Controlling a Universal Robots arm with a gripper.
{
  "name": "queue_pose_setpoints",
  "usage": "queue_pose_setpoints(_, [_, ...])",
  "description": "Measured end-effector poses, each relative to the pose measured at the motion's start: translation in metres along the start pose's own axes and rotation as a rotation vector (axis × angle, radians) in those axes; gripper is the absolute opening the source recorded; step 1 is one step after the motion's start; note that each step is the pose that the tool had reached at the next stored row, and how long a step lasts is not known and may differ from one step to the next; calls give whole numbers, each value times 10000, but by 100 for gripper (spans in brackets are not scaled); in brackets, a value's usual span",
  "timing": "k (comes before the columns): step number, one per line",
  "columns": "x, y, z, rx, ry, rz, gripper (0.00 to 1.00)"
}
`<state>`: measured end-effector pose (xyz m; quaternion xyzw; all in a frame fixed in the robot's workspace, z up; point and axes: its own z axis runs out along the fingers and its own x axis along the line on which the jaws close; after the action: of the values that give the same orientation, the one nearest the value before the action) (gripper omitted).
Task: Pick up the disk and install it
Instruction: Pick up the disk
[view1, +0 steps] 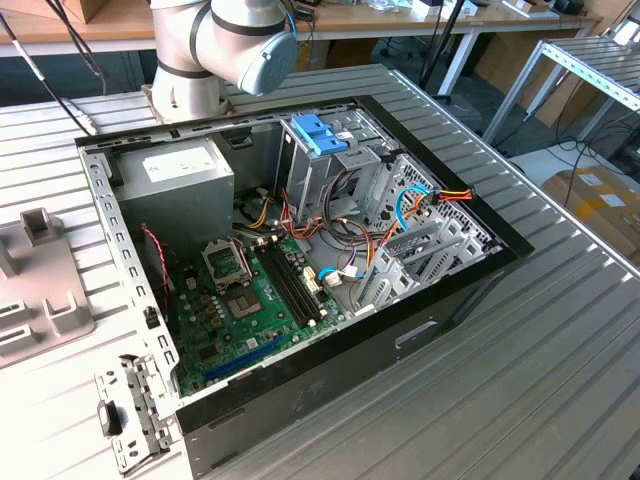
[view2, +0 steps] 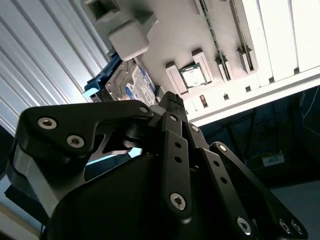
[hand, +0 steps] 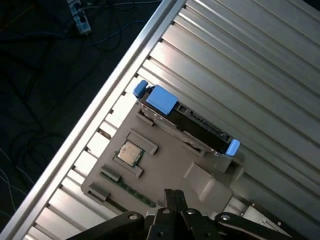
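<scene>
One disk (hand: 186, 123), set on edge in a slot along one side of a grey fixture plate (hand: 165, 165). Seen edge-on in the first wrist view as a dark slab with blue trim at both ends. In the second wrist view, same disk (view2: 141, 86) turned to show its white-labelled face, blue trim alongside. Not gripped, not touched.

Position relative to the gripper (hand: 173, 194): ahead of the fingertips and apart from them, with a stretch of grey plate and a raised grey block (hand: 202, 180) between. Jaws pressed together, tips meeting, nothing held.

Also seated on the plate: processor chip (hand: 129, 152) in a square recess, memory stick (hand: 127, 189) in a groove nearer the gripper.

Edges and room: ribbed aluminium table top (hand: 240, 75) running along the disk's outer long side. On the plate's adjacent side, table edge rail (hand: 107, 95) close by, dark floor with cables (hand: 40, 75) beyond.

Exterior view: open computer case (view1: 430, 330) mid-table, holding drive cage with light-blue latch (view1: 318, 133), grey power supply box (view1: 175, 175) and green motherboard (view1: 240, 300). Arm base (view1: 215, 50) behind the case.
</scene>
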<state>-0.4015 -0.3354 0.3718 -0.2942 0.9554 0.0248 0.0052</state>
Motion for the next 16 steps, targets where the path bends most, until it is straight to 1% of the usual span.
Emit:
queue_pose_setpoints(4, [0,0,1,-14,25,-565,11])
queue_pose_setpoints(7, [0,0,1,-30,54,-1221,11])
queue_pose_setpoints(8, [0,0,1,-34,62,-1388,11])
queue_pose_setpoints(14, [0,0,2,-51,92,-2073,11])
queue_pose_setpoints(16, [0,0,3,-61,111,-2483,11])
